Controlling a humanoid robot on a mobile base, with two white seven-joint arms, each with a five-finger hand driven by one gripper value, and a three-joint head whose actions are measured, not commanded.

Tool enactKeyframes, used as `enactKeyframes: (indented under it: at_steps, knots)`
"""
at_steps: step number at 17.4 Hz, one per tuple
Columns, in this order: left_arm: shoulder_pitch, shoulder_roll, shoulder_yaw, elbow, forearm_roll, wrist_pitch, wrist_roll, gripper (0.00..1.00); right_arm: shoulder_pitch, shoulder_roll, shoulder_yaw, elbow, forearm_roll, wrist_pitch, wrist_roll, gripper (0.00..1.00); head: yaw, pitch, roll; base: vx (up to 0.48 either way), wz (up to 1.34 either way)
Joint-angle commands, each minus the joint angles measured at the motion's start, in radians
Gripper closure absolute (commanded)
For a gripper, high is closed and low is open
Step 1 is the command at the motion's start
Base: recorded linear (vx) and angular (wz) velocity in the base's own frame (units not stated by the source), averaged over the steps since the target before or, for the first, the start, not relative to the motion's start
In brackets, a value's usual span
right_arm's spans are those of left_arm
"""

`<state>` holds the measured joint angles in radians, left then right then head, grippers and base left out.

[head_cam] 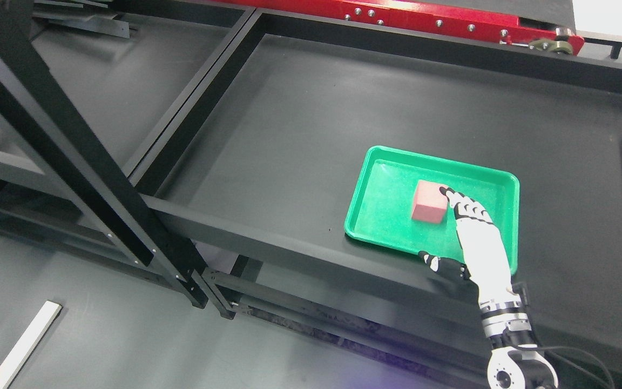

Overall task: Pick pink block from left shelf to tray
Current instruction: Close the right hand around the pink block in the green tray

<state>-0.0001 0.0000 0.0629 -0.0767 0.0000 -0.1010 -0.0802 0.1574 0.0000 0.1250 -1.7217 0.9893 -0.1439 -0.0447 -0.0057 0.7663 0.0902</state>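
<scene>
Evidently, the pink block (430, 202) lay inside the green tray (381, 229), towards its middle. The right hand (470, 227) had fingers spread, one fingertip touching the block; a straight upward withdrawal was advisable.

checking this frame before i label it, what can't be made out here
- Head view: whether the right hand touches the pink block; its fingertips end at the block's right edge, and from above contact cannot be judged.
- The green tray: part of its right half and near rim is covered by the hand.
- Left arm: out of frame.
- The red bar at the top is cut off by the picture's edge.
</scene>
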Motion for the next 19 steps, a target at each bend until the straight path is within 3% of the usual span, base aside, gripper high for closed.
enactKeyframes:
  at_steps: [1, 19]
  knots:
    - [0.009, 0.017, 0.000, 0.000, -0.002, 0.000, 0.000, 0.00, -0.004, -0.017, 0.012, 0.005, -0.005, 0.009, 0.026, 0.02, 0.0000, 0.000, 0.000, 0.194, 0.01]
    - [0.009, 0.017, 0.000, 0.000, -0.002, 0.000, 0.000, 0.00, -0.045, -0.018, 0.068, 0.088, 0.041, 0.129, 0.207, 0.02, 0.0000, 0.000, 0.000, 0.101, 0.01]
